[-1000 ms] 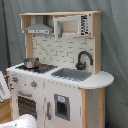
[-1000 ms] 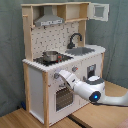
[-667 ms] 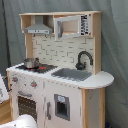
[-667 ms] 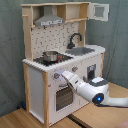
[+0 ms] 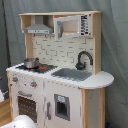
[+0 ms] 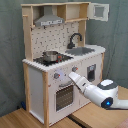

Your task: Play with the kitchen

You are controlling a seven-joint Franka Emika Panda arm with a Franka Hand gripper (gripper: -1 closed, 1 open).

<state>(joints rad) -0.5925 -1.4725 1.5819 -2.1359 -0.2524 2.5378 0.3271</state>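
Grey-green curtain fabric hangs behind everything in both exterior views, and a light wooden floor or platform shows along the bottom of the second exterior view.

Filling most of each frame stands the kitchen [image 5: 57, 70] [image 6: 62, 60], a tall toy play kitchen in white and pale wood. In the first exterior view its counter runs from middle left to middle right, ending in a rounded white worktop at the right. A small metal pot [image 5: 31, 63] sits on the stovetop at the left of the counter, a grey sink [image 5: 71, 74] lies at center, and a black curved faucet [image 5: 83, 59] rises just behind the sink. A grey hood [image 5: 38, 29] hangs at upper left, with an open shelf beside it. An oven door [image 5: 27, 106] with a dark window fills the lower left.

In the second exterior view the pot [image 6: 50, 56] is at center left, the sink [image 6: 81, 50] and faucet [image 6: 74, 39] to its right, the hood [image 6: 49, 20] at top, and a tile-patterned back [image 6: 55, 37] behind the counter.

A white robot arm [image 6: 97, 92] reaches from the lower right of the second exterior view toward the kitchen's front. Its tip, the gripper [image 6: 71, 76], lies close to the knob panel above the oven door [image 6: 64, 96]; I cannot tell whether it is open or closed, or whether it touches the panel. In the first exterior view a white rounded part of the arm [image 5: 21, 121] shows at the bottom left.
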